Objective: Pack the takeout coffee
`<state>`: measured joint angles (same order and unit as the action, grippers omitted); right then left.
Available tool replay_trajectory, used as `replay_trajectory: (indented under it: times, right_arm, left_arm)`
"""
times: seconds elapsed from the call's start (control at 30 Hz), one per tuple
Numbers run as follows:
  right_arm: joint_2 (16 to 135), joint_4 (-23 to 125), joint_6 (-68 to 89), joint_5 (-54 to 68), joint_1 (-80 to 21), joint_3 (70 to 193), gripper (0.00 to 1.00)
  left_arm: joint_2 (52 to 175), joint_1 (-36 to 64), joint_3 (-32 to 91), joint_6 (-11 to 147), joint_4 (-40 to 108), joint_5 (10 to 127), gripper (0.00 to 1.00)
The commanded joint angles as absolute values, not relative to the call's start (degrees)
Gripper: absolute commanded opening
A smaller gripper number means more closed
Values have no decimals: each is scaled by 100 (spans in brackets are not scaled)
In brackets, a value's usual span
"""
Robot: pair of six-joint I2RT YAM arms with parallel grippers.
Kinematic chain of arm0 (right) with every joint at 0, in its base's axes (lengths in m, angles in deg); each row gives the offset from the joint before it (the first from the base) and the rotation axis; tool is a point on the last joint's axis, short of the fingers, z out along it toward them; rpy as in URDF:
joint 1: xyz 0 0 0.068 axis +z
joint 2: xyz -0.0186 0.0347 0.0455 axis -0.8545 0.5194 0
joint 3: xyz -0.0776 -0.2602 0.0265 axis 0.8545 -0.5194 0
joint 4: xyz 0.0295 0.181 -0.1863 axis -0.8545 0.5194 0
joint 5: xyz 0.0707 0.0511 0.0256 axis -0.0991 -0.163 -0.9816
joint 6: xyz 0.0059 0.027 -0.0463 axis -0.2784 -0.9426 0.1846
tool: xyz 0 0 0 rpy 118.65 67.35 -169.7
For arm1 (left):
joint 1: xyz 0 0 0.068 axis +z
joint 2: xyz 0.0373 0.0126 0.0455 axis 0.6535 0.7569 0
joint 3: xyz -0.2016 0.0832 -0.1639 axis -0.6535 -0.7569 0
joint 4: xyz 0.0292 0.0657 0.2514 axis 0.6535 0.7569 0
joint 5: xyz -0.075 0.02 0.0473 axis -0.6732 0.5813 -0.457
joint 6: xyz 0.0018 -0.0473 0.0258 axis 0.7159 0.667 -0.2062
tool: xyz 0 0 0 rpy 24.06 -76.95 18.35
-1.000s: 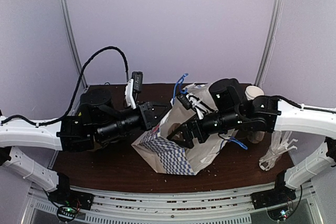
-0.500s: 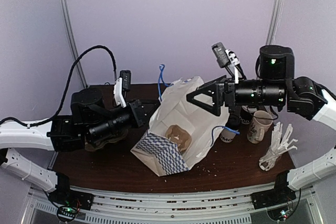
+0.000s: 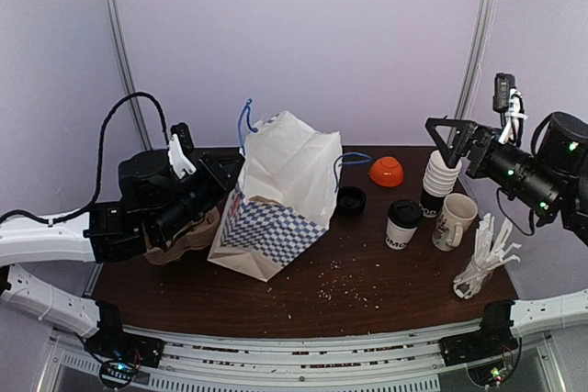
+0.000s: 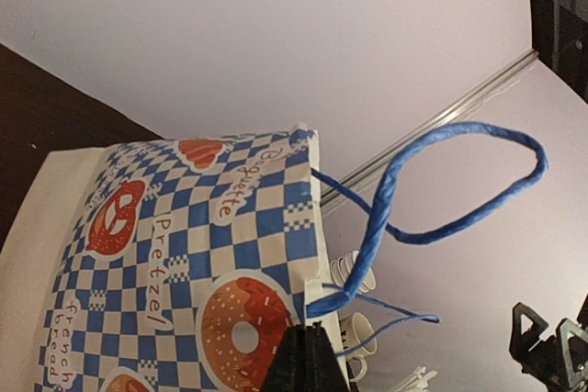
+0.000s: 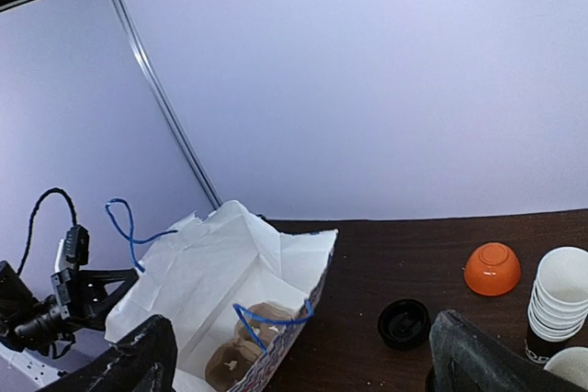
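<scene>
The paper bag (image 3: 287,164) is matt white paper, creased, with a printed blue check panel; its handle (image 4: 378,218) is twisted blue cord. The takeout coffee (image 3: 401,227) is a smooth white paper cup under a black plastic lid. The table (image 3: 386,293) is dark brown, wood-toned and dull. The orange bowl (image 3: 387,171) seems to be plastic with a slight sheen, though it is small in view. The mug (image 3: 454,220) is glossy white.

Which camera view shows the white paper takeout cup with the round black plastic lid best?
The top external view: the white paper cup with black lid stands whole and upright on the brown table. Neither wrist view shows it clearly.
</scene>
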<state>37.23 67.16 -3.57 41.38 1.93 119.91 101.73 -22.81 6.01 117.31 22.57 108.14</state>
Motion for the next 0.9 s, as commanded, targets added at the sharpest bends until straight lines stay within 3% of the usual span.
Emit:
replay_trajectory:
  times: [0.0,0.6,0.83,0.87]
  right_arm:
    - [3732,6676,-583,4833,182,11562,99]
    - [3891,6592,-592,4745,184,11421,98]
    - [3965,6627,-649,4721,175,11277,98]
    - [3987,6627,-658,4707,176,11256,98]
  left_arm:
    - [10261,-2081,337,13003,1718,11114,0]
    - [10551,-1984,342,14377,1412,10959,0]
    - [9938,-1981,94,14608,2441,11034,0]
    - [9832,-1983,96,14592,2655,11050,4]
